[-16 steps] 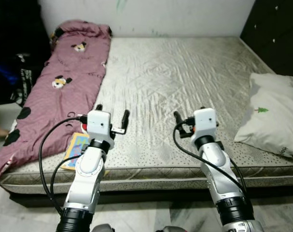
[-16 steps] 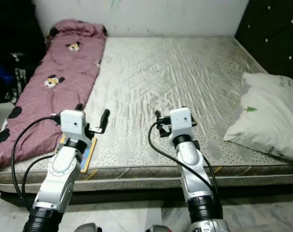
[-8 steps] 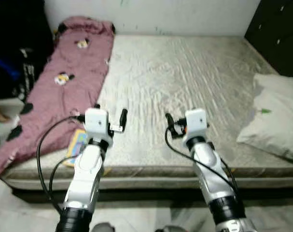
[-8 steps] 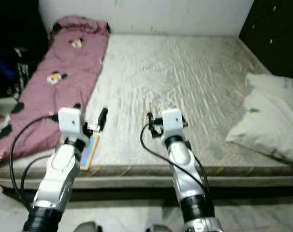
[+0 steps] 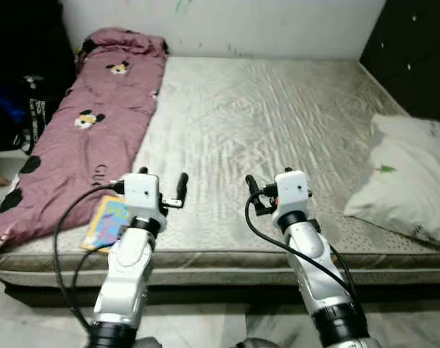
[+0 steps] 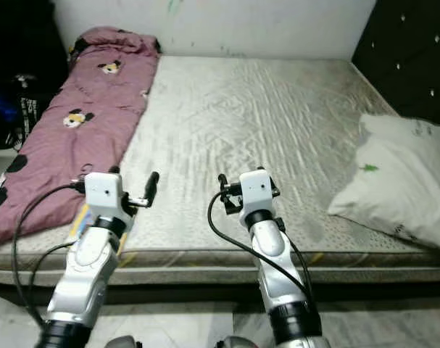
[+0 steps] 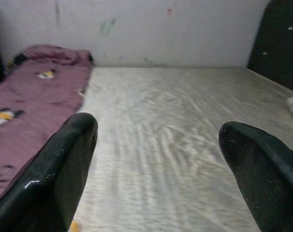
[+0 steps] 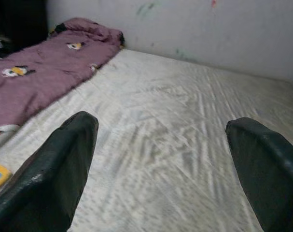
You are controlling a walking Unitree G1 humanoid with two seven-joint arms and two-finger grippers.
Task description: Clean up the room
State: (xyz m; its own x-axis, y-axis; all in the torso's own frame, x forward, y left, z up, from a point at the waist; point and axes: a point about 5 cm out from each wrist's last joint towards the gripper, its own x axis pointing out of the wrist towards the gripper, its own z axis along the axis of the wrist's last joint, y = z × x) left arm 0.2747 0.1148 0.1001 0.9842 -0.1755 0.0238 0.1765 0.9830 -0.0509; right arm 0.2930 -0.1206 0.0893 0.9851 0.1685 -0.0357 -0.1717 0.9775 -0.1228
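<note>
Standing at the bed's [image 5: 277, 130] near edge. Left gripper [image 5: 162, 190] and right gripper [image 5: 267, 194] raised over the mattress, jaws wide, holding nothing. Book [image 5: 106, 221] lying flat by the left edge, just beside the blanket [image 5: 82, 138]; pillow [image 5: 404, 181] far right. Best to shift left, come down low over the book, pinch its free edge.

There is one bed [image 5: 277, 109] with a bare grey mattress. One purple blanket [image 5: 82, 138] with cartoon faces lies along its left side. One white pillow [image 5: 408, 181] with a little green tree lies on its right side. One bright picture book [image 5: 107, 221] sits at the front left edge of the bed. Two robot grippers are here: the left gripper [image 5: 162, 181] and the right gripper [image 5: 267, 190]. Each gripper has two black fingers, spread apart.
</note>
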